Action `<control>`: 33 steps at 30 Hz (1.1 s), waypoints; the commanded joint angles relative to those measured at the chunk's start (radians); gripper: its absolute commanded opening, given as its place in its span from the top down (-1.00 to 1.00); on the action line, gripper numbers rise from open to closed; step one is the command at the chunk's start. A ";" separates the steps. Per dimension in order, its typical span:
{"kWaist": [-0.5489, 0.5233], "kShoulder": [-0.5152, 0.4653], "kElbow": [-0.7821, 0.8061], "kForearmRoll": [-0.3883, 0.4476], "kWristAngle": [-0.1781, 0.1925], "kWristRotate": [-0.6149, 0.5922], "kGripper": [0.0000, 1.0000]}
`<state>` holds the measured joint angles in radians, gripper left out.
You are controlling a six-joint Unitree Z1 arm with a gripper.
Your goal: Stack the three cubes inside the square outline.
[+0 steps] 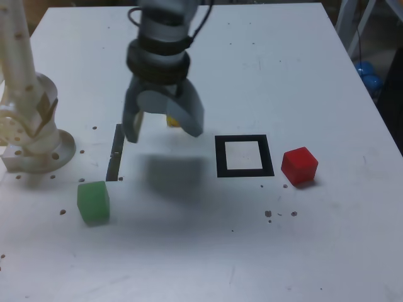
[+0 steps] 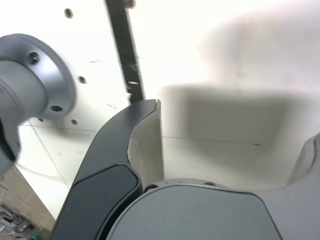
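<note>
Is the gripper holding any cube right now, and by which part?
Nothing held: the gripper is open and empty above the table, the yellow cube just visible behind it.

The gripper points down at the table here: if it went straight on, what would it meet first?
Most likely the bare white table. The gripper hangs open with nothing between its fingers in the wrist view. The yellow cube peeks out behind it, apparently just off that line, though depth is unclear.
</note>
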<state>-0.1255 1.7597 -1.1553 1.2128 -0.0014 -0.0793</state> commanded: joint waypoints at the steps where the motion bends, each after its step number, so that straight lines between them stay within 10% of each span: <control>1: -0.014 0.032 -0.046 0.022 0.003 -0.005 -0.97; 33: -0.120 0.412 -0.716 0.246 -0.039 -0.254 -0.95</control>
<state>-0.2440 2.1651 -1.8639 1.4557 -0.0391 -0.3310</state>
